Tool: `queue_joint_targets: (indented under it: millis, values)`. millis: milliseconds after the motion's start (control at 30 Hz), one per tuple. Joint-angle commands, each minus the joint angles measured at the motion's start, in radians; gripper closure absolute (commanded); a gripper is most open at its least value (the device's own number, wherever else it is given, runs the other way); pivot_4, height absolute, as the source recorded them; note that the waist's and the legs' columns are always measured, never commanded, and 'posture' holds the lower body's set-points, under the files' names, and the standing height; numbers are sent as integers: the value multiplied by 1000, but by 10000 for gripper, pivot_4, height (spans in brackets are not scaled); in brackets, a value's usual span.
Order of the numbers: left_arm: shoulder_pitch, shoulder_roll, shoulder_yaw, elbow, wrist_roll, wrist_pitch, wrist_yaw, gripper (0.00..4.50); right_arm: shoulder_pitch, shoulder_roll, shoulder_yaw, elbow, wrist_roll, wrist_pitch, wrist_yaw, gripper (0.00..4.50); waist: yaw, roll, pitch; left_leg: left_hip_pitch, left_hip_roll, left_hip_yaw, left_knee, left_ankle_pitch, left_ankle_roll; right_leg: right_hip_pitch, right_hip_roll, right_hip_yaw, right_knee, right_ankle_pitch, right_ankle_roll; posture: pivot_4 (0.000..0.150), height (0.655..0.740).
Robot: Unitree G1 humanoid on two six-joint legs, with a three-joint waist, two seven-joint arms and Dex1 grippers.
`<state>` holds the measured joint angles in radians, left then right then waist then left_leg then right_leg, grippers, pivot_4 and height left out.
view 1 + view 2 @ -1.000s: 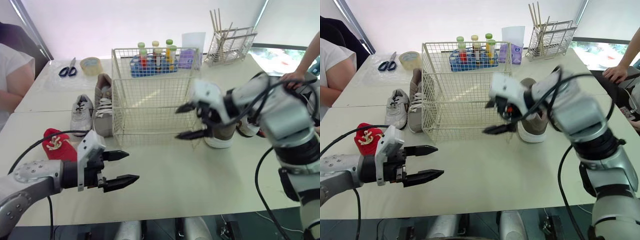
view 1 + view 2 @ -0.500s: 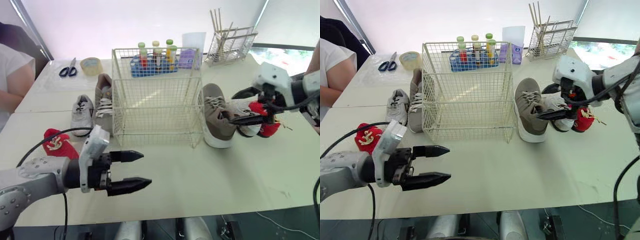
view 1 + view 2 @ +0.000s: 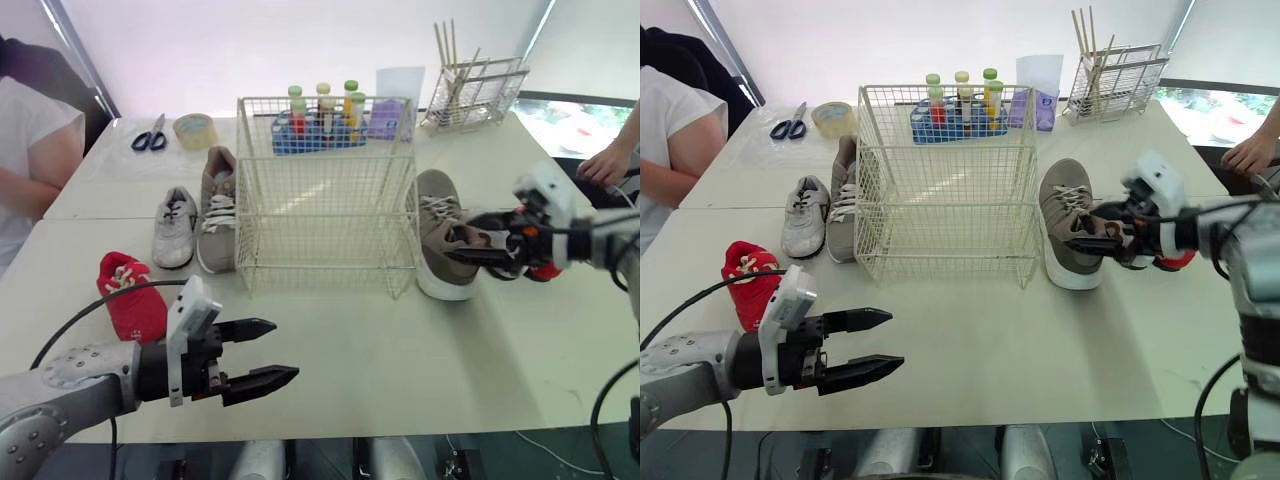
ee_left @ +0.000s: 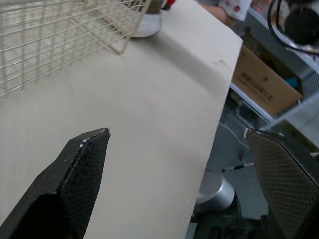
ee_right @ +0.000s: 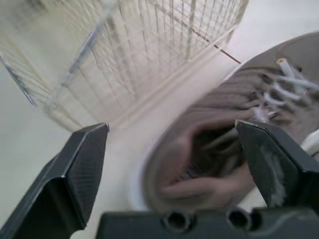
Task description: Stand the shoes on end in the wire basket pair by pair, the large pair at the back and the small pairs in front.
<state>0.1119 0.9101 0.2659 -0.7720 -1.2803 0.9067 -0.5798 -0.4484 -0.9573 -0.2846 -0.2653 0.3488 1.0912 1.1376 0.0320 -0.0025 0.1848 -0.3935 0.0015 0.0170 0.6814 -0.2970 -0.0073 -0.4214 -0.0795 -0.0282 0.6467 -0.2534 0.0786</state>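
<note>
The empty wire basket [image 3: 325, 190] stands mid-table. A large grey-brown shoe [image 3: 438, 240] lies just right of it, its partner [image 3: 217, 205] just left of it beside a small white shoe [image 3: 176, 225]. One small red shoe [image 3: 130, 300] lies at the front left. Another red shoe [image 3: 546, 270] sits behind my right gripper. My right gripper [image 3: 1085, 228] is open over the right-hand large shoe [image 5: 224, 149], fingers either side of its opening, gripping nothing. My left gripper [image 3: 285, 349] is open above bare table near the front edge, with nothing between its fingers.
Behind the basket are a blue rack of tubes [image 3: 325, 125], a tape roll [image 3: 193, 130], scissors [image 3: 150, 140] and a wire rack with sticks [image 3: 470, 90]. A person sits at the far left [image 3: 30, 150]. A person's hand [image 3: 605, 165] rests at the right edge.
My right gripper has swung from in front of the basket out to the right, then come back onto the large shoe's opening. The left gripper stays open, barely moved. The camera has shifted.
</note>
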Motion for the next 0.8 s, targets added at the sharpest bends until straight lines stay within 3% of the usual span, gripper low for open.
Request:
queue_joint_targets:
  millis: [33,200,367,467,800]
  values:
    - [-79,-1,-37,49,-2,-10,-42,0,101,87,-199,-211,57,125,-134,712,4,-2,-1,0,0,1,0,0,0,0,0,0,0,0,0,1500,7400]
    - [-203,-6,-121,139,58,-1,-110,0,210,411,-389,-439,48,188,-418,712,-8,-5,-3,3,1,2,1,0,0,2,2,3,0,0,0,1500,7400]
    - [-254,-15,-160,168,96,3,-150,0,286,634,-345,-534,20,105,-617,712,-27,-4,-3,3,1,2,0,0,0,1,3,3,1,0,1,1500,7400]
    - [-260,-19,-163,171,106,3,-156,0,287,692,-308,-501,16,50,-689,712,-42,-4,-3,3,1,3,0,0,1,0,3,5,1,0,0,1500,7400]
    - [-197,-20,-119,122,109,2,-123,0,295,693,-178,-367,43,-121,-759,712,-46,-4,-3,3,2,3,0,0,1,0,3,5,1,0,1,1500,7400]
